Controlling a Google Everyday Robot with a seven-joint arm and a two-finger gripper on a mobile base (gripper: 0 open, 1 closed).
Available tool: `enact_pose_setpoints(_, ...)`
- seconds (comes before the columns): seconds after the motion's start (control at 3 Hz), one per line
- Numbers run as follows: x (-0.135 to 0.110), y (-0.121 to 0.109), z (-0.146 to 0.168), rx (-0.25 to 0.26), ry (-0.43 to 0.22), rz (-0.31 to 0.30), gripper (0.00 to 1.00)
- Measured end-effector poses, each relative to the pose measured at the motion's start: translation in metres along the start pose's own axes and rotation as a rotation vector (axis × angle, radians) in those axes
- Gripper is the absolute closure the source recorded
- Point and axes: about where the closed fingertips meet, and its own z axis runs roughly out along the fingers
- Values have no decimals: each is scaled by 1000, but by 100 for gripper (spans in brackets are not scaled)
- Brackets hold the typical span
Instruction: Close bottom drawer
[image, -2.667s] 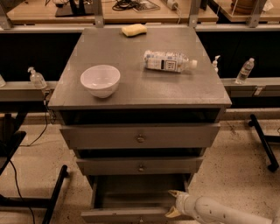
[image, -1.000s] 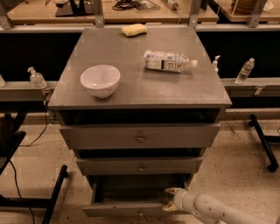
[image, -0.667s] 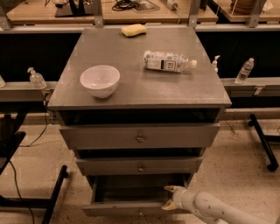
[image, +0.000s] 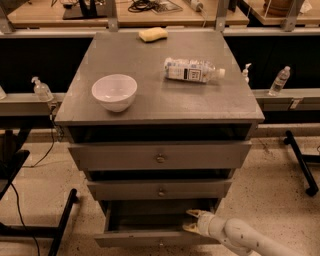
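Gripper (image: 191, 221) fingers apart, at bottom drawer (image: 145, 239) right end | shifted inward since earlier | drawer still open

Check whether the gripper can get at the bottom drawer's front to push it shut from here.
Probably yes. The gripper sits at the right end of the open bottom drawer, just over its front panel, fingers apart, and nothing stands between the two.
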Motion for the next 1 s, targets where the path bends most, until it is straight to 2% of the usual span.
enact_pose_setpoints(0.33, -13, 20, -17, -33, -72, 37, 64)
enact_pose_setpoints(0.67, -18, 49, -35, -75, -92, 72, 71)
enact_pose_setpoints(1.0, -13, 76, -48, -109, -73, 107, 90)
